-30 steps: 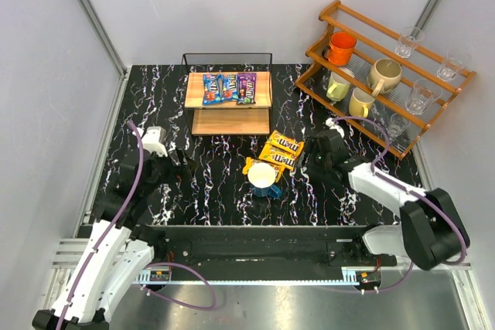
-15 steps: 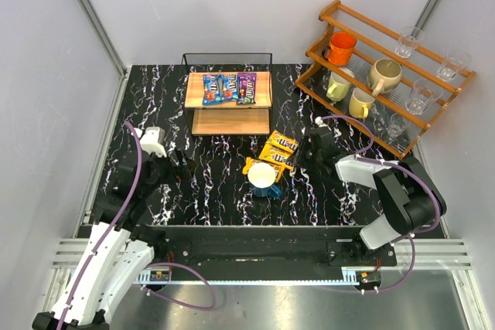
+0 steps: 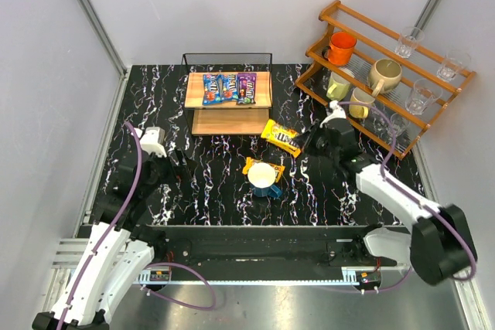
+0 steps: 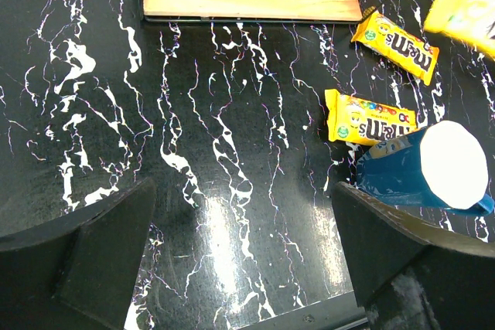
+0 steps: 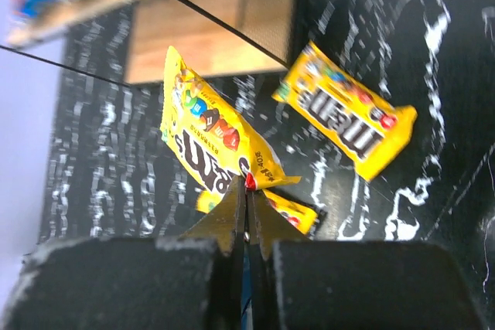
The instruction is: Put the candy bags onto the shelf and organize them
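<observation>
Right hand clamps (jaws pressed together) a yellow candy bag jutting forward from it.

**White and black, wired in purple**

Built alike on both sides: left arm and right arm in glossy white shells, joined by round black housings. Wired with a thin purple cable looping outside along each. Ended in matte black: left gripper with broad wedge fingers, right gripper with the same broad wedge fingers.
</observation>
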Action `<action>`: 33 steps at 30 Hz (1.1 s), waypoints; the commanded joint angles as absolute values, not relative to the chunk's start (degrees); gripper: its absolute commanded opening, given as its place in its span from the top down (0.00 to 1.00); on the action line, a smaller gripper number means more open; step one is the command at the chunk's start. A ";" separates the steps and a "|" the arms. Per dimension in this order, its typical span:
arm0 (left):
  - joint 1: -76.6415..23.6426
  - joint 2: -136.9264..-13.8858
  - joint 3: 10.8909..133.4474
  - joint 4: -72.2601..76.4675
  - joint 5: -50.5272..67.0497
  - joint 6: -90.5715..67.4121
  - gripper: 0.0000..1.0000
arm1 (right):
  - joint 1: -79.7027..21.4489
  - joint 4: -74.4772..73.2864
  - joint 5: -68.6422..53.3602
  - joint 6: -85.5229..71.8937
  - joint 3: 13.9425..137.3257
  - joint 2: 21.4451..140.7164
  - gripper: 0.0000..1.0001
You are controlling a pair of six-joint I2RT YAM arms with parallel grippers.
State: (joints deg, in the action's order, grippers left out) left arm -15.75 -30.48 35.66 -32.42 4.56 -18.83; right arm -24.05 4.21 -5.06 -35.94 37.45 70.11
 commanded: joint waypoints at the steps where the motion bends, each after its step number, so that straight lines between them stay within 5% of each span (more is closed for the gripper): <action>1: -16.00 -29.97 37.00 -29.36 4.57 -18.54 0.01 | -23.82 0.44 -4.30 -32.35 42.10 61.97 1.00; 13: -16.00 -29.53 36.91 -29.18 4.75 -18.63 0.01 | -27.94 -5.71 -7.57 -32.00 47.01 57.74 1.00; 20: -16.00 -28.74 36.83 -29.09 4.31 -18.72 0.01 | -41.29 -6.07 2.89 -32.95 54.04 67.83 1.00; 33: -16.00 -26.02 37.00 -30.14 -2.19 -20.39 0.01 | -51.06 -1.49 16.25 -38.85 68.36 90.07 1.00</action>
State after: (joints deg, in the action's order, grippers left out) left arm -15.86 -27.29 35.66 -32.47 2.24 -19.25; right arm -48.75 -5.30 9.82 -37.21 59.59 85.80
